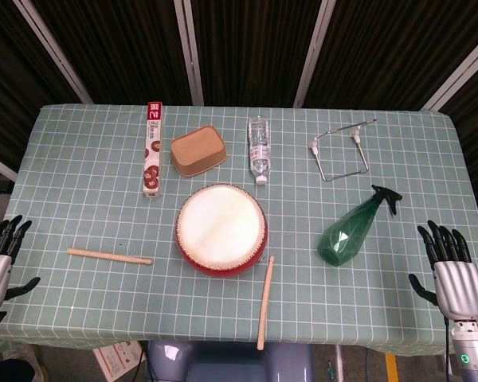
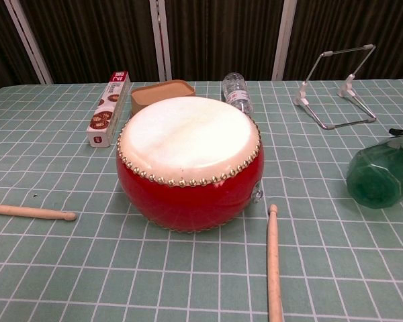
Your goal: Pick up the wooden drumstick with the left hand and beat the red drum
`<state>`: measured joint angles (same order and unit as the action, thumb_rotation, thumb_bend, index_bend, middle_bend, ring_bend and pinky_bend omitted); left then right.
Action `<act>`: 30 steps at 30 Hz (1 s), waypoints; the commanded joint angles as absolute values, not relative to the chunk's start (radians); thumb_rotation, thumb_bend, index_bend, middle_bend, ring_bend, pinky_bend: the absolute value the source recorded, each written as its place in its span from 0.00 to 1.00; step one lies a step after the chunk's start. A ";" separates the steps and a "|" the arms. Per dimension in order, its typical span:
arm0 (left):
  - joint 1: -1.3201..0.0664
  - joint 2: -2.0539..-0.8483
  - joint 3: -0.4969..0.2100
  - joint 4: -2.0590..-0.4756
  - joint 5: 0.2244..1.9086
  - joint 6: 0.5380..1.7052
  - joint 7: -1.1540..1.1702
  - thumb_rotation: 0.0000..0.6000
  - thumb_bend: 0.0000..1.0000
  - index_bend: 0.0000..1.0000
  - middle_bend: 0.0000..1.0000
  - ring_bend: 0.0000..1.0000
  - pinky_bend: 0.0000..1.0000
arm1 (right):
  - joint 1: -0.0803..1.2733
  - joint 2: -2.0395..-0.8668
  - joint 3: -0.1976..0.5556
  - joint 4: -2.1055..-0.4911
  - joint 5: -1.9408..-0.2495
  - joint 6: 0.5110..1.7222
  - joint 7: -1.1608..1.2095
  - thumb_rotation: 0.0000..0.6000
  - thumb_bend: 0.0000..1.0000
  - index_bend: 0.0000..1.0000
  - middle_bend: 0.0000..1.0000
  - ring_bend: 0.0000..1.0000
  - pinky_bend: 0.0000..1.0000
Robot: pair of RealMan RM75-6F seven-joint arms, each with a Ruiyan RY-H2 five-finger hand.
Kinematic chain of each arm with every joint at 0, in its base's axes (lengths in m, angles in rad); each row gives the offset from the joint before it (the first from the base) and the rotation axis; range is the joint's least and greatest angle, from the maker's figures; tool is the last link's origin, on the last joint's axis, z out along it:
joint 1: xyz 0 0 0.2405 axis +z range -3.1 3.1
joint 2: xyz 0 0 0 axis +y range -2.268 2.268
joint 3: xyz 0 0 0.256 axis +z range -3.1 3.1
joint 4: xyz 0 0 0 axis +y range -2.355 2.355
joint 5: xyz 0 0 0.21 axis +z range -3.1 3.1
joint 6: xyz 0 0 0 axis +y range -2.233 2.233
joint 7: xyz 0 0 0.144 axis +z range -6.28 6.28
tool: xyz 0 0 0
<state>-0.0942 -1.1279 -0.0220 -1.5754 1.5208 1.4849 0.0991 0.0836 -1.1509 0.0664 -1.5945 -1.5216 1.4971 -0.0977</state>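
Note:
The red drum [image 1: 221,230] with a white skin stands at the table's middle, large in the chest view [image 2: 188,164]. One wooden drumstick [image 1: 109,256] lies to its left, seen also low left in the chest view [image 2: 31,212]. A second drumstick [image 1: 265,302] lies near the front edge, right of the drum [image 2: 274,265]. My left hand [image 1: 0,259] hangs at the table's left edge, fingers spread, holding nothing, well left of the nearer drumstick. My right hand [image 1: 450,267] is at the right edge, also spread and empty. Neither hand shows in the chest view.
A green spray bottle [image 1: 353,228] lies right of the drum. Behind the drum are a long snack box [image 1: 152,148], a tan box [image 1: 197,150], a water bottle [image 1: 259,147] and a wire stand [image 1: 341,149]. A green checked cloth [image 1: 80,199] covers the table.

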 commanded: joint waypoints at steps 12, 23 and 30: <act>-0.101 -1.119 -0.019 -1.594 1.501 1.454 0.107 1.00 0.00 0.00 0.00 0.00 0.01 | 0.080 -1.145 0.065 -1.595 -1.520 1.498 -0.086 1.00 0.31 0.00 0.00 0.00 0.01; -0.114 -1.111 -0.015 -1.610 1.486 1.416 0.137 1.00 0.00 0.00 0.00 0.00 0.01 | 0.079 -1.141 0.063 -1.601 -1.515 1.492 -0.074 1.00 0.31 0.00 0.00 0.00 0.01; -0.161 -1.138 -0.049 -1.607 1.440 1.359 0.209 1.00 0.04 0.08 0.35 0.40 0.52 | 0.085 -1.146 0.062 -1.600 -1.527 1.490 -0.074 1.00 0.31 0.00 0.00 0.00 0.01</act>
